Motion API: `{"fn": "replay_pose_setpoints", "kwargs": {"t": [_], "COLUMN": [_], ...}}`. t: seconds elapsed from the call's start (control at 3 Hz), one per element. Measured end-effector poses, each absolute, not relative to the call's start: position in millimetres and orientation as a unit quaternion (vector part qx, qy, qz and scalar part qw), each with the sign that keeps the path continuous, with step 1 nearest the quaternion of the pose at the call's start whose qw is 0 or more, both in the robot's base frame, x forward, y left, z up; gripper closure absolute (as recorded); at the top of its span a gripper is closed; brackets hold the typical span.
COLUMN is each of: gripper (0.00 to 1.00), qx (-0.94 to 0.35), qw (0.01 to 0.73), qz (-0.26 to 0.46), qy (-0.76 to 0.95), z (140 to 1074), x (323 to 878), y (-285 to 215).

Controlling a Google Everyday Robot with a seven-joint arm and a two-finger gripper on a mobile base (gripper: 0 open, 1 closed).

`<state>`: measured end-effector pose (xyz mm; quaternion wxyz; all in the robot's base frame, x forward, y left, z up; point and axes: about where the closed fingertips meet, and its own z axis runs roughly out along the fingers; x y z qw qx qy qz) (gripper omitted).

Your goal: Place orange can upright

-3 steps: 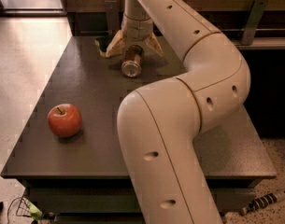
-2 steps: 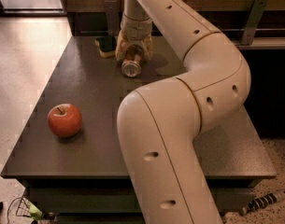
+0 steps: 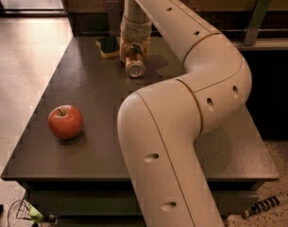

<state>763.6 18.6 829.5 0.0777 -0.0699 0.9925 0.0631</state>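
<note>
My end effector (image 3: 134,58) is at the far end of the dark grey flat surface (image 3: 96,145), low down, right on the small orange-brown cylindrical drink can with silver metal ends (image 3: 135,69).

Change: a second ago my fingers were splayed wide either side of the can. Now they are drawn in and pressed against its two sides, so the can is gripped. The can itself hasn't moved. It lies on its side on the surface between my fingers, with one silver end facing the camera.

Meaning for the task: grasp looks made, uprighting not started. My guess at what's next is to lift, rotate the wrist so a silver end faces down, set it down and release. Risk: the round body may slip or roll in the grip during the turn.

Arm pose: the upper link comes down from the top of the view to the wrist, which points nearly straight down over the can. The big cream elbow (image 3: 214,74) bends out to the right of the end effector, and the lower link runs back toward the camera, covering much of the near right surface.

Other items: a green-topped yellow rectangular sponge (image 3: 108,46) is just beside the end effector on its left and slightly further back; I can't tell if they touch. A round red apple (image 3: 65,121) is well apart, toward the camera and to the left.
</note>
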Motion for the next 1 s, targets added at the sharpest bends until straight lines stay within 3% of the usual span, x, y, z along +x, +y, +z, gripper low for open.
{"fn": "replay_pose_setpoints", "kwargs": {"t": [0.33, 1.0], "gripper": [1.0, 1.0], "qx": [-0.07, -0.056], "qw": [0.084, 0.125], "qz": [0.062, 0.031], "qy": [0.992, 0.99], "z": [828, 855], "x": [768, 770], "y": [21, 0]}}
